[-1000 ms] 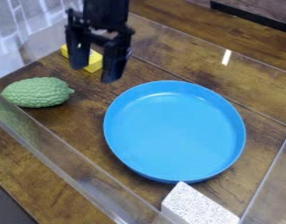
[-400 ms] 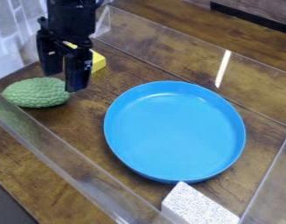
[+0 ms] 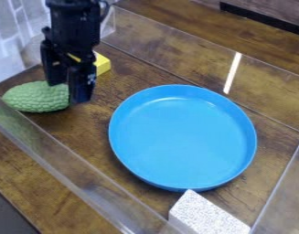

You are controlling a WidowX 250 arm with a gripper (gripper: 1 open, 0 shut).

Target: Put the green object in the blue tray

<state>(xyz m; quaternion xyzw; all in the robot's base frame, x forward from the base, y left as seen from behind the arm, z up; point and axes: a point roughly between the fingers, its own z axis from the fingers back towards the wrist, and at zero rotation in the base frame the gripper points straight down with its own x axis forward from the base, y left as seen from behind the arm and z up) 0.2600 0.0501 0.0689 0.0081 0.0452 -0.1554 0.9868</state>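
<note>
One risk: the end effector (image 3: 69,91), wide open and apparently holding nothing, could nudge the green toy (image 3: 37,97) against the clear wall (image 3: 17,132) at the bench's (image 3: 66,160) left edge.

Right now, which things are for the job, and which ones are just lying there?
For the job:
- green bumpy toy
- blue tray
- black gripper, open beside the toy

Just lying about:
- yellow block, partly hidden behind the gripper
- white speckled block, near the tray
</note>
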